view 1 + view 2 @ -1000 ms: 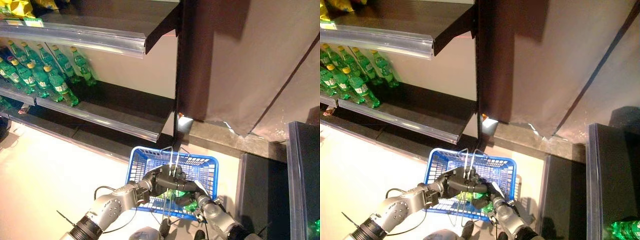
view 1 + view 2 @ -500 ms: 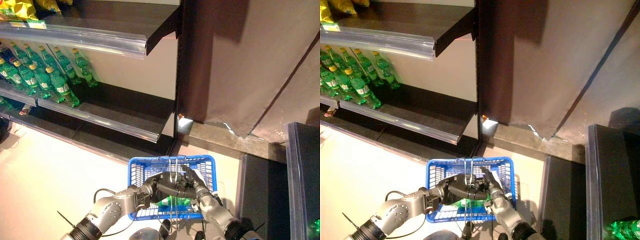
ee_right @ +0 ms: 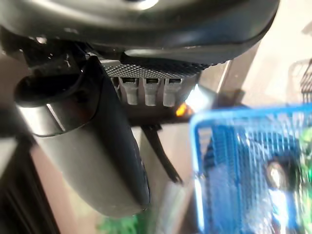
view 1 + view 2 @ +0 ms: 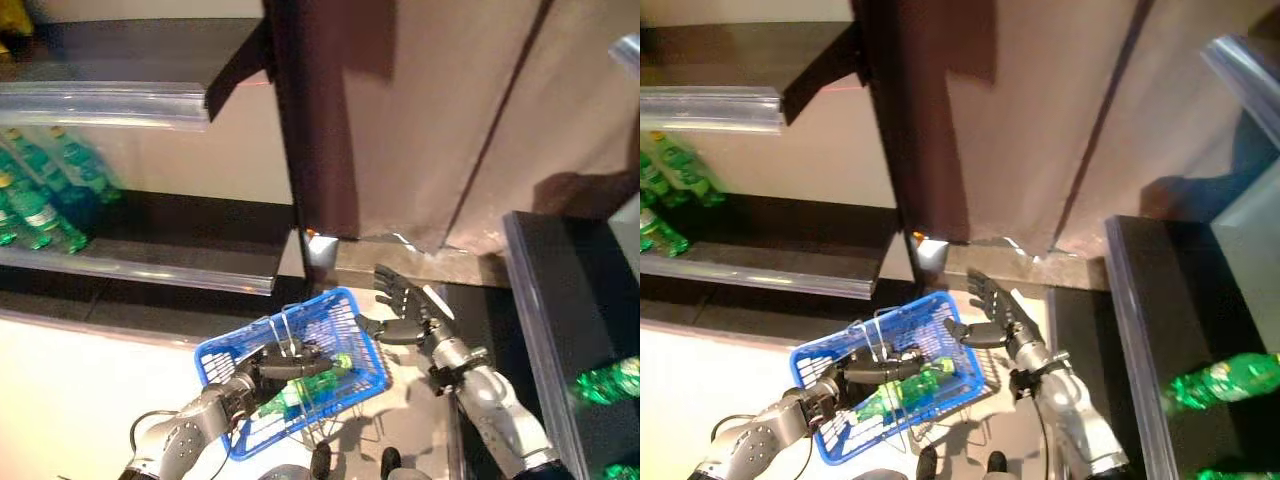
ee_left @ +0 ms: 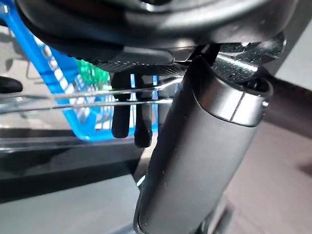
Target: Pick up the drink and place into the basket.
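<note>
The left hand (image 4: 283,362) is clenched round the wire handles (image 4: 283,335) of the blue basket (image 4: 225,353), its dark fingers (image 5: 127,122) hooked over the thin metal wires in the left wrist view, and the basket hangs tilted from that grip above the pale floor (image 4: 70,390). Inside the basket lies the drink (image 4: 305,389), a green bottle on its side against the mesh, running from about eight o'clock to two o'clock under the hand; its cap end is hard to make out, so which way it points is unclear. The right hand (image 4: 405,305) is released and holds nothing: its fingers (image 4: 980,291) are straight and spread, with the palm turned toward the basket's rim at the three o'clock side, just beside it and apparently not touching. Out from the hands, at ten o'clock in the head views, a dark shelf (image 4: 190,255) carries a row of green bottles (image 4: 40,205) near its left end, with another shelf (image 4: 110,95) above it. A dark upright post (image 4: 310,120) stands at twelve o'clock, and a beige wall (image 4: 440,110) lies behind it. At four o'clock a second dark shelf unit (image 4: 1140,330) holds more green bottles standing upright.
</note>
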Tool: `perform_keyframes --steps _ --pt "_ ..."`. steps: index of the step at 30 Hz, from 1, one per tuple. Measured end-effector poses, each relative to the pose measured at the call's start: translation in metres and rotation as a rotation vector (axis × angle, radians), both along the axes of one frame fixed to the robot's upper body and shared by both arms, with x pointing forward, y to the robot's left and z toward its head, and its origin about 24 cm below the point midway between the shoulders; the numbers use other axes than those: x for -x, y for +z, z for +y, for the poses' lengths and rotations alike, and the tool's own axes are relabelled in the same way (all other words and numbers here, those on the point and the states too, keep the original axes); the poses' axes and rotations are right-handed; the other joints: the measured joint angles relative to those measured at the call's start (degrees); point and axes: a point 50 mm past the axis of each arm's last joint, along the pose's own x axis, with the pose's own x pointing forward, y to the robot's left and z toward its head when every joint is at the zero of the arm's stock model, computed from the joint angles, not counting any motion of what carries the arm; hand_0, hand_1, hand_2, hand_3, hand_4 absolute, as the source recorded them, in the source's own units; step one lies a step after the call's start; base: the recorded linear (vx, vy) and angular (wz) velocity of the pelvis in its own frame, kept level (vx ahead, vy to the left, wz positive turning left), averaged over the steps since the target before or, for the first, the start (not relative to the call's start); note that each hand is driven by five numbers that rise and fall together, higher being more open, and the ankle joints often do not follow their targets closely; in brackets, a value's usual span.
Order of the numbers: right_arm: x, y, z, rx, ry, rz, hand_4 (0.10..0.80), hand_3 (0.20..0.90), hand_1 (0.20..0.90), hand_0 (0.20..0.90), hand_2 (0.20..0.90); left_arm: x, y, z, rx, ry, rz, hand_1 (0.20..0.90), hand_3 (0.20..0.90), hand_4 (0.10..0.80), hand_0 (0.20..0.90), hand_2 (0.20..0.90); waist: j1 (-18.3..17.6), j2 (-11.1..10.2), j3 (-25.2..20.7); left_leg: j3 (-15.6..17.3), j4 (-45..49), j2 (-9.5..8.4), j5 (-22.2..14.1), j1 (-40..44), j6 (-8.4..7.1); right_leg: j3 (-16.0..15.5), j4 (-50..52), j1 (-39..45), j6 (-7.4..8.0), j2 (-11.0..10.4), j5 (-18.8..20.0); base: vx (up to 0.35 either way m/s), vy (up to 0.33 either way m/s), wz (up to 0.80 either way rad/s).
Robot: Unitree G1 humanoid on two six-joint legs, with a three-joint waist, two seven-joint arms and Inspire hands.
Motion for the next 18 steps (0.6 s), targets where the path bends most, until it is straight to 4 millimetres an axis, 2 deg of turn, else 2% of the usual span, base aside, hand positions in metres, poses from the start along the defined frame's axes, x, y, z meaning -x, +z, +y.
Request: perform_keyframes --steps 6,9,12,14,15,17,18 --pt "0.007 0.002 -0.017 -0.059 -0.047 -0.006 0.800 0.900 0.900 0.900 0.900 0.007 -0.014 0.023 -0.009 0.184 0.008 0.300 0.200 0.100 0.300 0.300 -1.1 -0.9 0.1 4.6 0.0 0.79 -0.5 0.4 0.72 4.6 0.0 -1.8 -0.24 0.9 1.3 -0.064 0.060 -0.45" --pt "0.017 -0.010 -0.017 -0.125 -0.059 0.041 0.800 0.900 0.900 0.900 0.900 0.013 -0.028 0.034 0.037 0.339 0.037 0.300 0.200 0.100 0.300 0.300 -2.3 -1.2 0.2 7.1 0.0 0.94 -1.1 1.1 0.66 7.3 0.0 -2.7 0.18 1.2 1.3 -0.057 0.061 -0.42" --pt "0.020 -0.021 -0.014 -0.185 -0.078 0.084 0.800 0.900 0.900 0.900 0.900 0.020 -0.038 0.038 0.055 0.413 0.068 0.300 0.200 0.100 0.300 0.300 -3.3 -1.9 0.2 8.9 0.0 0.93 -1.3 1.1 0.69 8.1 0.1 -3.6 0.37 1.1 1.9 -0.048 0.035 -0.43" --pt "0.023 -0.039 -0.013 -0.232 -0.115 0.155 0.800 0.900 0.900 0.900 0.900 0.025 -0.046 0.040 0.087 0.501 0.079 0.300 0.200 0.100 0.300 0.300 -3.6 -2.5 0.0 10.5 0.0 1.17 -1.6 1.2 0.65 9.2 0.6 -4.5 0.37 1.4 1.9 -0.050 -0.005 -0.41" --pt "0.026 -0.048 -0.013 -0.236 -0.122 0.196 0.800 0.900 0.900 0.900 0.900 0.028 -0.050 0.043 0.105 0.555 0.083 0.300 0.200 0.100 0.300 0.300 -3.5 -3.1 0.0 12.1 0.0 1.32 -1.8 1.3 0.61 9.0 0.7 -5.3 0.41 1.4 2.4 -0.078 -0.033 -0.69" --pt "0.028 -0.059 -0.012 -0.246 -0.134 0.240 0.800 0.900 0.900 0.900 0.900 0.031 -0.054 0.049 0.121 0.624 0.084 0.300 0.200 0.100 0.300 0.300 -2.8 -3.6 0.1 14.0 0.0 1.56 -2.0 1.7 0.82 6.6 0.8 -6.1 0.24 1.0 3.2 -0.069 -0.046 -0.69" --pt "0.033 -0.071 -0.011 -0.257 -0.143 0.292 0.800 0.900 0.900 0.900 0.900 0.036 -0.059 0.056 0.126 0.675 0.104 0.300 0.200 0.100 0.300 0.300 -2.8 -4.2 -0.2 16.2 0.0 1.90 -2.5 2.2 0.43 3.6 0.6 -6.5 0.25 0.2 3.2 -0.050 -0.048 -0.60"
